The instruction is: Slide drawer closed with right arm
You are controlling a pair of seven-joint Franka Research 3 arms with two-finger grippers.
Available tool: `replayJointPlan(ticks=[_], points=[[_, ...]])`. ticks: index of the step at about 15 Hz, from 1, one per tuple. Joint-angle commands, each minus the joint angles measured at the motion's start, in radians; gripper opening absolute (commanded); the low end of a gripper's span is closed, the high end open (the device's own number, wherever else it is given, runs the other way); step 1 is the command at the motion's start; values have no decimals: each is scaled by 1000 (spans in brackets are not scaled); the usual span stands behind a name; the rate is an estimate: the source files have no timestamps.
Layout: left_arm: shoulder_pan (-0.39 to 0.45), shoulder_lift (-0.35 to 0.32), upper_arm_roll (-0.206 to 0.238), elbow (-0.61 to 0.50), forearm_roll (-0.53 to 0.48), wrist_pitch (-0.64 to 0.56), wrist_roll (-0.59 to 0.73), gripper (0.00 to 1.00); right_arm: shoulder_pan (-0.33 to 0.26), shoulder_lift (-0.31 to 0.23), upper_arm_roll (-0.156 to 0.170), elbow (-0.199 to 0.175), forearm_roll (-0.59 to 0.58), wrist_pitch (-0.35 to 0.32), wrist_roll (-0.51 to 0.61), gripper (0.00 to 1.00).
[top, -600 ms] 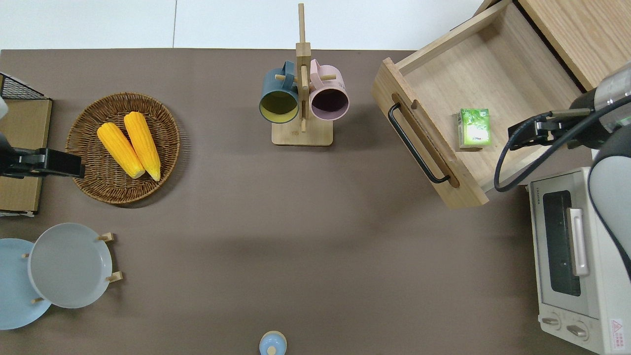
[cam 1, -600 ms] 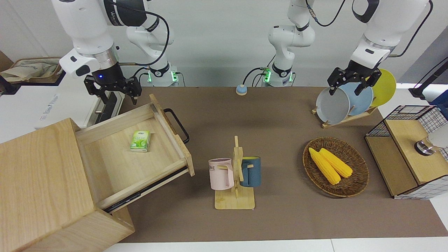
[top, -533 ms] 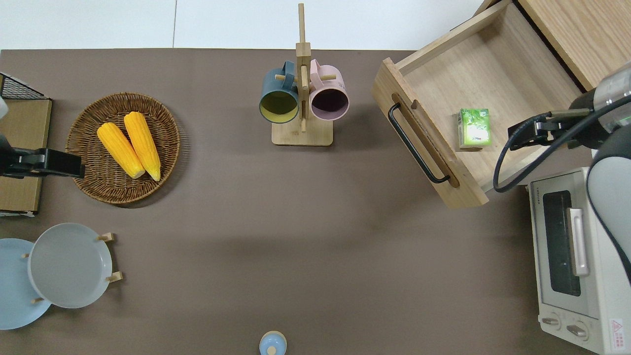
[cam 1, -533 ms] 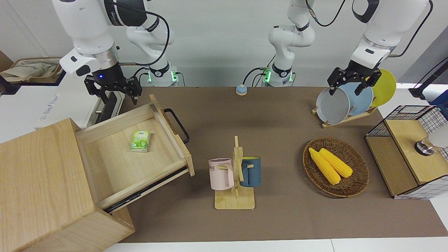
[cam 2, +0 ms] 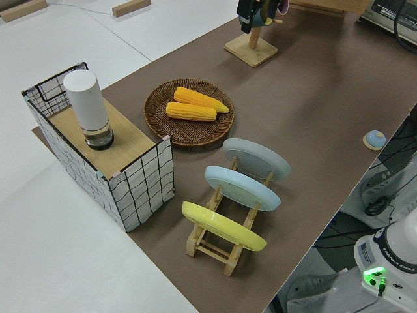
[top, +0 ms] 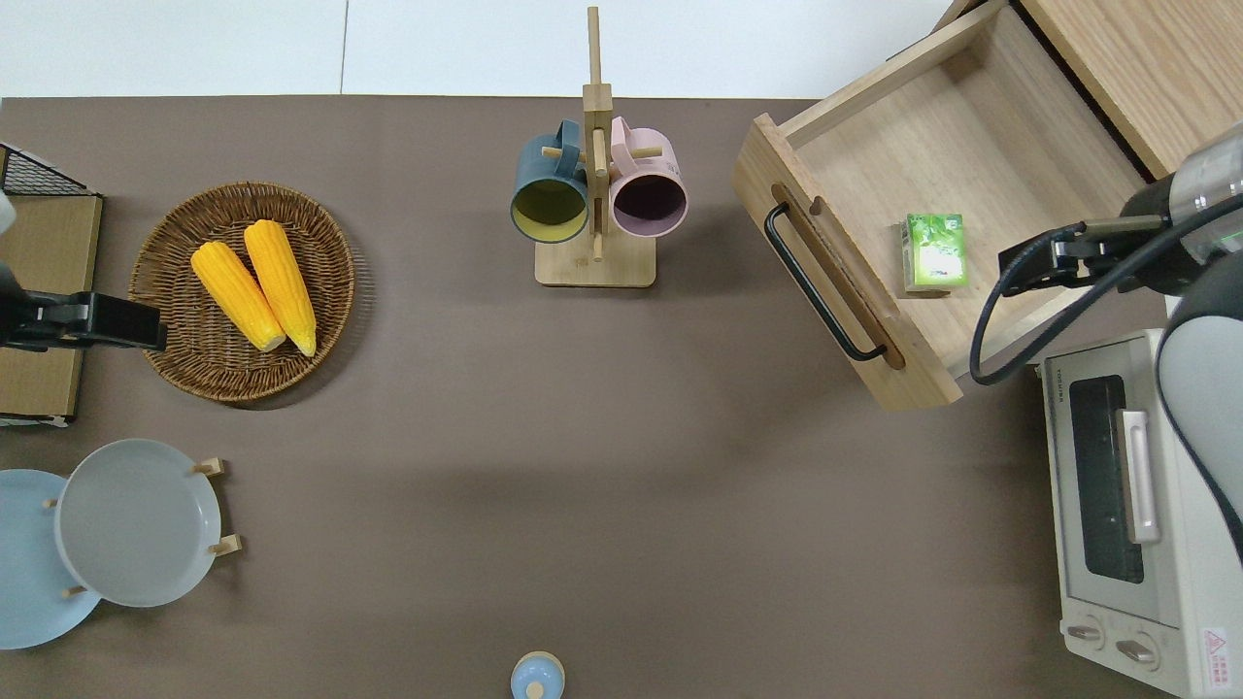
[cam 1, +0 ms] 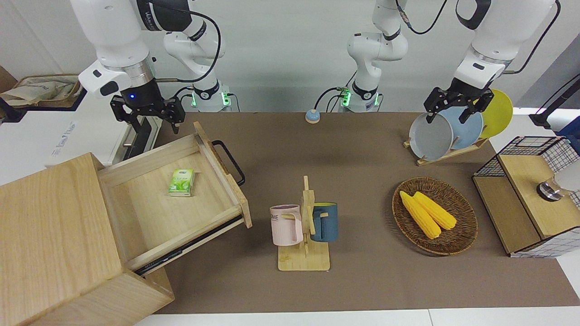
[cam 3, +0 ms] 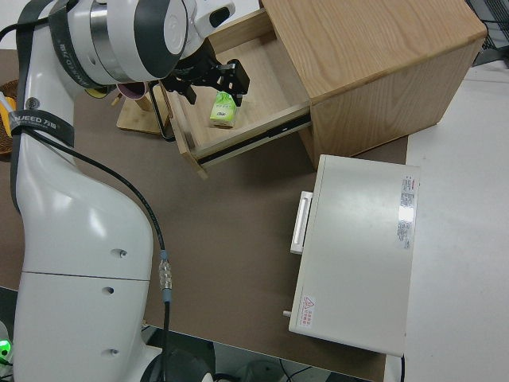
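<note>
The drawer point(cam 1: 181, 213) stands pulled far out of the light-wood cabinet point(cam 1: 50, 226), its black bar handle point(cam 1: 233, 160) facing the table's middle. A green pack point(cam 1: 181, 182) lies on the drawer floor. My right gripper point(cam 1: 148, 118), blue light lit, hangs open and holds nothing. In the overhead view the right gripper point(top: 1020, 264) is over the drawer point(top: 932, 146), beside the green pack point(top: 934, 251) and near the drawer's side wall nearer to the robots. It is well away from the handle point(top: 811, 286). My left gripper point(cam 1: 453, 113) is parked and open.
A white oven point(top: 1136, 505) sits beside the cabinet, nearer to the robots. A mug rack point(cam 1: 304, 226) stands close to the drawer front. A basket of corn point(cam 1: 435, 215), a plate rack point(cam 1: 448, 131) and a wire-grid box point(cam 1: 530, 194) fill the left arm's end.
My right gripper has stayed at about the same height above the drawer. The drawer, the green pack and the left arm have not moved.
</note>
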State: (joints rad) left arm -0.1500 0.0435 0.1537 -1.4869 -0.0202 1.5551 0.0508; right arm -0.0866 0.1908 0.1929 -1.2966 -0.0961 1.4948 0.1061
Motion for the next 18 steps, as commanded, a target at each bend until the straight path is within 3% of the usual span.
replayJointPlan(ticks=[1, 7, 11, 16, 17, 18], points=[[-17, 13, 17, 20, 12, 0, 7, 998, -5, -63, 3, -61, 12, 7, -22, 983], [-17, 13, 17, 20, 12, 0, 7, 998, 13, -181, 2, -205, 15, 18, -22, 981], [-17, 13, 17, 20, 11, 0, 7, 998, 21, -195, -41, -216, 108, 19, -54, 981], [-17, 13, 17, 20, 12, 0, 7, 998, 19, -194, -43, -216, 111, 21, -74, 975], [-17, 13, 17, 20, 12, 0, 7, 998, 18, -192, -43, -214, 111, 21, -74, 954], [-17, 13, 17, 20, 12, 0, 7, 995, 19, -192, -43, -213, 110, 19, -74, 848]])
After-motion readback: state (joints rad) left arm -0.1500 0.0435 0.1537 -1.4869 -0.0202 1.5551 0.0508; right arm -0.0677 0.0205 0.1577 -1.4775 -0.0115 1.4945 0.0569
